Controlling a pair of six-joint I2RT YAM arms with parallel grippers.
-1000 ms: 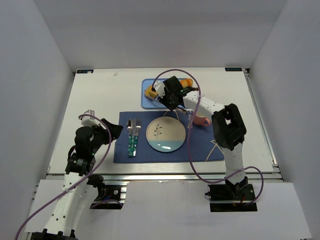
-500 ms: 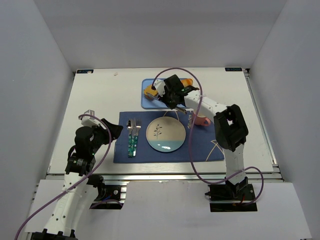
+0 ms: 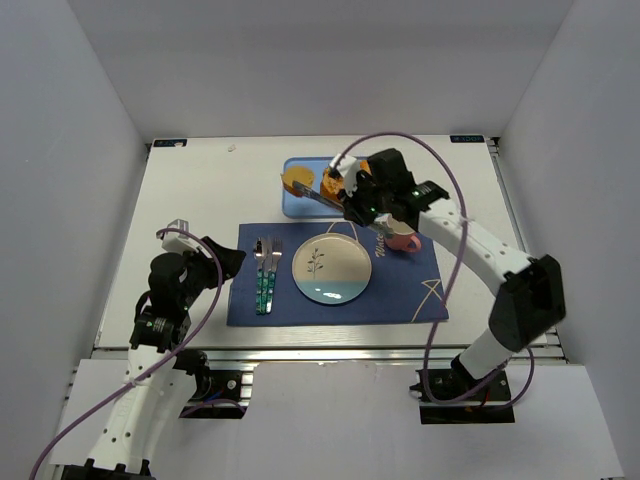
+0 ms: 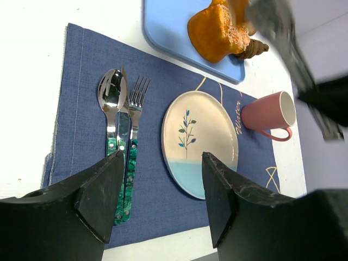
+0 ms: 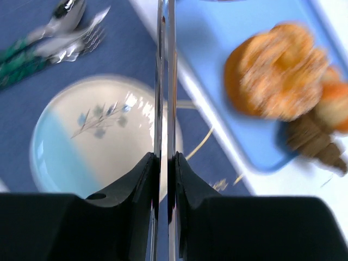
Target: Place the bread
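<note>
The bread [image 3: 295, 179] is sitting at the tip of the tongs [image 5: 171, 81], over the left end of the blue tray [image 3: 290, 207]. Its broad golden face is turning up toward the overhead camera. Its long axis is running roughly left to right across the table, with the rounded crust pointing to the far edge. Whether it is hanging clear of the tray cannot be told.

Against the view of a second ago, the right arm [image 3: 480, 250] is now reaching in from much further right, its elbow swung out past the navy mat [image 3: 400, 295]. The bread is showing a touch further back on the tray and more face-on. The left arm is sitting exactly where it was.

The right gripper [image 5: 165, 163] is clamping the tongs around their middle, its fingers squeezing the two steel blades together until only a thin slit is showing. The left gripper [image 4: 161, 160] is hanging by the mat's left edge, fingers spread wide and gripping nothing.
</note>
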